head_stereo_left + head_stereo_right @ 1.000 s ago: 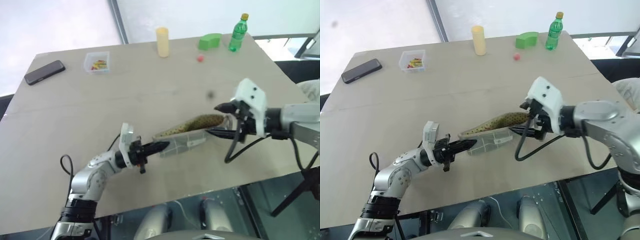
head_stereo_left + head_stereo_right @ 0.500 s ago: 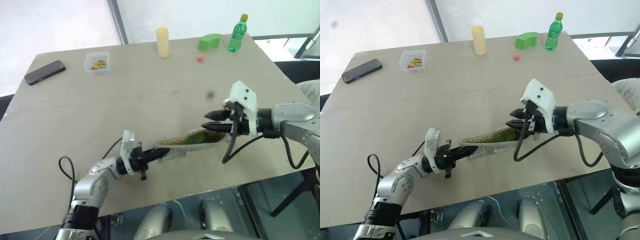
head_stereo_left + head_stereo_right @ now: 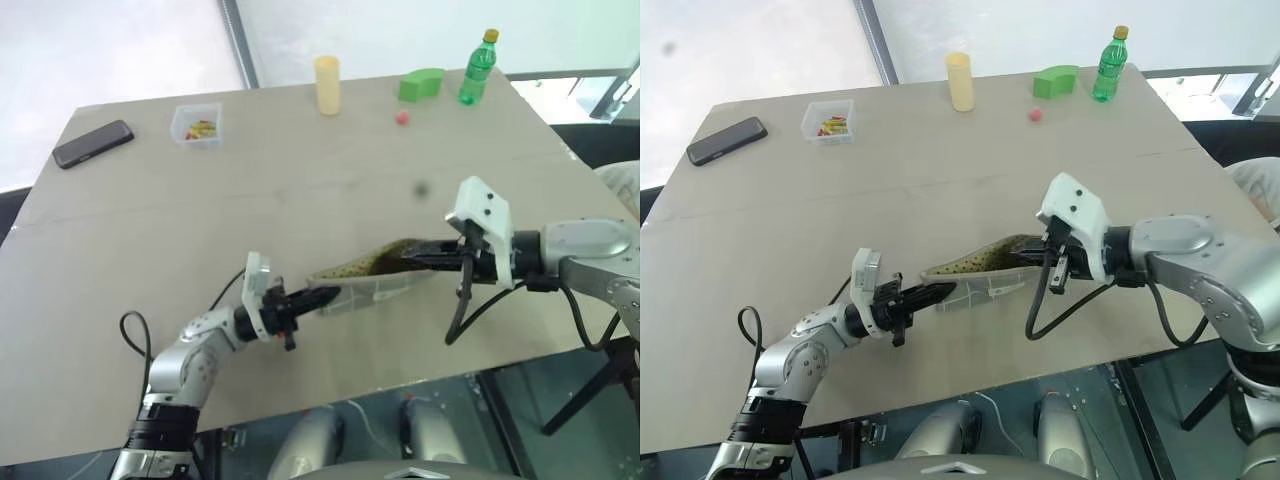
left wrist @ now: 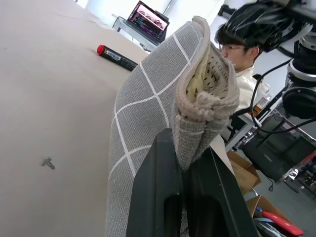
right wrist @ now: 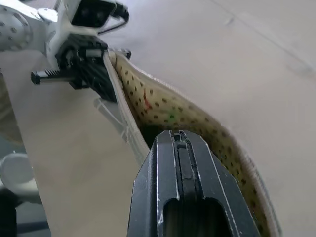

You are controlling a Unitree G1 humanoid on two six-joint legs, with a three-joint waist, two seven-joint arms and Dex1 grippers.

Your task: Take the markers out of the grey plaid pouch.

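Note:
The grey plaid pouch (image 3: 368,283) hangs stretched between my two grippers just above the table, its dotted olive lining (image 5: 163,111) showing at the mouth. My left gripper (image 3: 328,296) is shut on the pouch's left end, the fabric bunched between its fingers (image 4: 165,163). My right gripper (image 3: 412,258) is shut with its tips inside the mouth; whatever lies between them is hidden. A dark marker with a red end (image 4: 116,55) lies on the table beyond the pouch in the left wrist view.
Along the table's far side stand a black phone (image 3: 92,144), a clear box of small coloured bits (image 3: 196,124), a yellow cup (image 3: 326,84), a green block (image 3: 420,83), a green bottle (image 3: 475,66) and a small red ball (image 3: 401,117). A person (image 4: 232,47) sits beyond the table.
My right gripper went from wide open around the pouch's right end to shut, with its tips now inside the mouth. The left gripper kept its hold and stayed put.

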